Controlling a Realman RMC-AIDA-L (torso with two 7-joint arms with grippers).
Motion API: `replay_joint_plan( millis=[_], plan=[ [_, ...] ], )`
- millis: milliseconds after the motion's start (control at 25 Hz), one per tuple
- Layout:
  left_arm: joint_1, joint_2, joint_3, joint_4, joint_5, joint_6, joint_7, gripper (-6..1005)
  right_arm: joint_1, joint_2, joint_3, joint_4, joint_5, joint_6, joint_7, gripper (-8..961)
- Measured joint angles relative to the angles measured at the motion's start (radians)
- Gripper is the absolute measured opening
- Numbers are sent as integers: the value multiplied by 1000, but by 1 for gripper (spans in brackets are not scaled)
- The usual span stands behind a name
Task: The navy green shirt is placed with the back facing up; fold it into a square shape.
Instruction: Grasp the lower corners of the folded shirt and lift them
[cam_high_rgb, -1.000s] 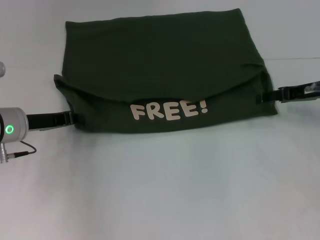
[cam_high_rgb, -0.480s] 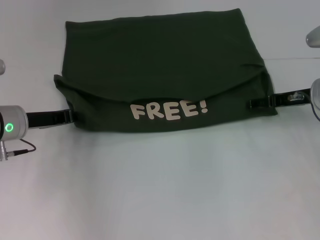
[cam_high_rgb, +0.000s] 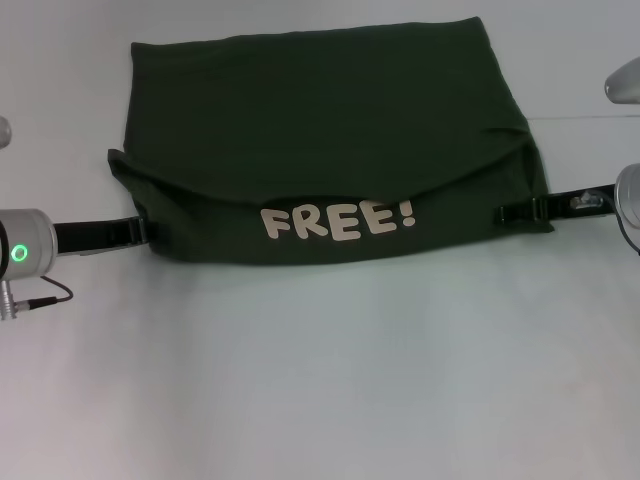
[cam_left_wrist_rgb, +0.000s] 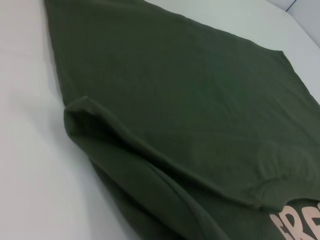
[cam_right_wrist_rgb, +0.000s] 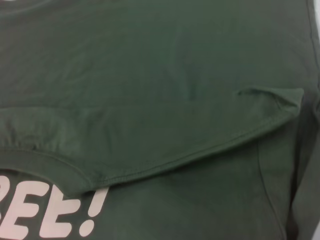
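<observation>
— Two layers of cloth, at least, are lying there: the navy green shirt (cam_high_rgb: 330, 150) is resting flat on the white counter (cam_high_rgb: 320, 380), already doubled, with a curved hem (cam_high_rgb: 330, 198) draped over a strip that is showing the pale word FREE! (cam_high_rgb: 338, 220). So it is carrying a print after all.

— How is it going to handle?

— I'm judging it as light, limp and fairly grippy. Nothing here is stiff: the left wrist view is showing a soft ridge where the folded edge (cam_left_wrist_rgb: 150, 160) is bunching, and the right wrist view is showing a small puckered corner (cam_right_wrist_rgb: 280, 97). Any lifted part will probably sag and drag the layers under it.

— And the arms?

— The left gripper (cam_high_rgb: 148, 232) is reaching in low at the shirt's near left corner, and the right gripper (cam_high_rgb: 512, 212) is lying over the near right corner. Whether either pair of jaws is spread or pinching cloth, I cannot tell; the black fingers are blending into the dark fabric.

— Where would you be taking hold?

— At those two near corners, I'd say, catching every layer together, so the fold travels as one sheet. Pinching only the top layer is likely to peel it off and spoil the square.
</observation>
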Motion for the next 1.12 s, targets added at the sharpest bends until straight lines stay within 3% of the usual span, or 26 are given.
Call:
replay_joint_plan(
  millis=[200, 280, 520, 1120],
  plan=[
    [0, 1, -3, 0, 0, 0, 0, 50, -3, -1, 3, -1, 0, -6, -1, 822],
    [0, 1, -3, 2, 0, 0, 0, 50, -6, -4, 5, -4, 0, -9, -2, 593],
    [0, 1, -1, 9, 0, 0, 0, 49, -17, -15, 9, -11, 6, -22, -10, 348],
    [0, 1, -3, 11, 0, 0, 4, 50, -36, -35, 35, -14, 51, -84, -64, 38]
  ],
)
